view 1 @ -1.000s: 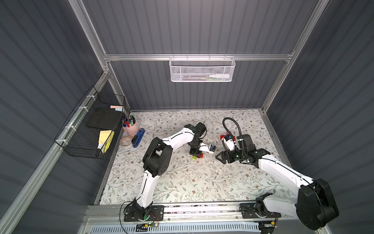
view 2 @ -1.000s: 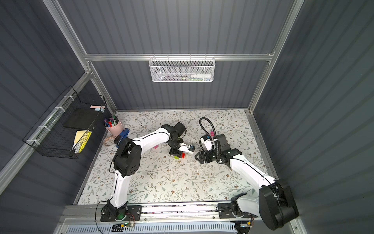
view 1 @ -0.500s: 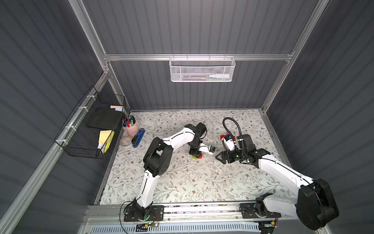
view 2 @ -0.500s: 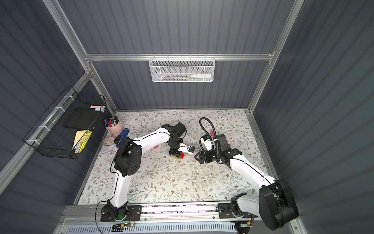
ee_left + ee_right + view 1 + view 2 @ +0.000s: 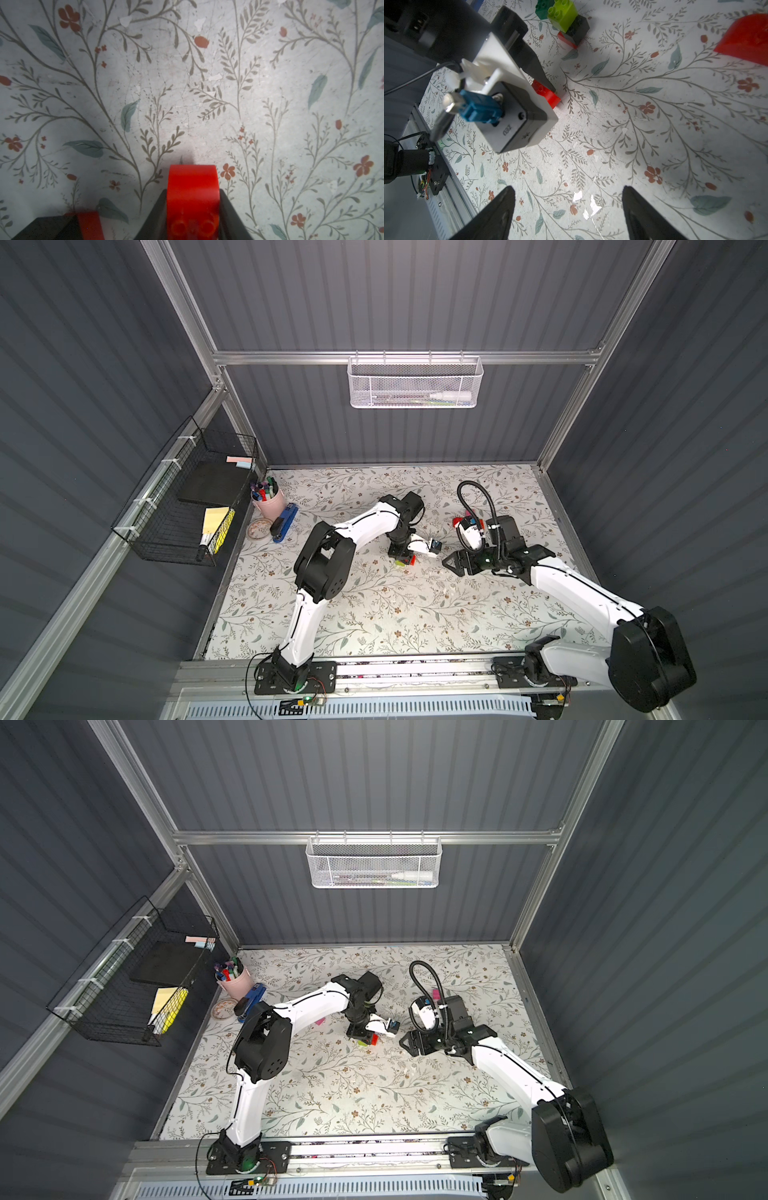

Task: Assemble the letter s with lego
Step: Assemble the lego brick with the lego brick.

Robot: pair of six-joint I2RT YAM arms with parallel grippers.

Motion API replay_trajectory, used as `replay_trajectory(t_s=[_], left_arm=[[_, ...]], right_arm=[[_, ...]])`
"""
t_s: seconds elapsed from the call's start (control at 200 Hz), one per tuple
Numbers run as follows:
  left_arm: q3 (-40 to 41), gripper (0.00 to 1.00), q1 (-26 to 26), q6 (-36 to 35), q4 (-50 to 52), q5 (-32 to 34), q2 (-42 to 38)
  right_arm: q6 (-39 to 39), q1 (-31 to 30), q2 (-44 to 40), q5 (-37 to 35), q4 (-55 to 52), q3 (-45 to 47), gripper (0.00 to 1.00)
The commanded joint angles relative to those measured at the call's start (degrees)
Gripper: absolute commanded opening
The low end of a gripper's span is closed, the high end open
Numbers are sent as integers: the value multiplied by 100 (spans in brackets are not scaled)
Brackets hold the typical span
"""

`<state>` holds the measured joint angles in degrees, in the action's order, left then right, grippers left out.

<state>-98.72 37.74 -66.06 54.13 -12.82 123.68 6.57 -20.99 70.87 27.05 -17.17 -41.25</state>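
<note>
One wrist view shows the red brick (image 5: pixel 193 193) clenched in left fingers (image 5: pixel 231 217); another shows right fingers (image 5: pixel 496 216) spread.

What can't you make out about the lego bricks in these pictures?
Left wrist view: red brick is cut off by the lower edge, so its length is unknown.
Right wrist view: dark green brick is mostly hidden by the top edge and the lime brick.
Right wrist view: big red piece is blurred and cut by the side edge.
In a top view: brick cluster is too small to count.
</note>
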Motion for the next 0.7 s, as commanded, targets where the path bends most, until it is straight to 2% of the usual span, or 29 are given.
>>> replay_trajectory(t_s=[0.0,0.32,0.53,0.695], left_arm=[[306,29,41,43,-52,26,383],[632,27,41,392,-496,-452,125],[747,26,7,436,-527,-483,119],[709,31,-22,455,-581,-527,20]], right_arm=[[-45,34,-25,108,-7,-136,83],[-50,42,51,196,64,-158,83],[-55,43,18,206,37,-122,83],[-76,51,-31,191,3,-147,83]])
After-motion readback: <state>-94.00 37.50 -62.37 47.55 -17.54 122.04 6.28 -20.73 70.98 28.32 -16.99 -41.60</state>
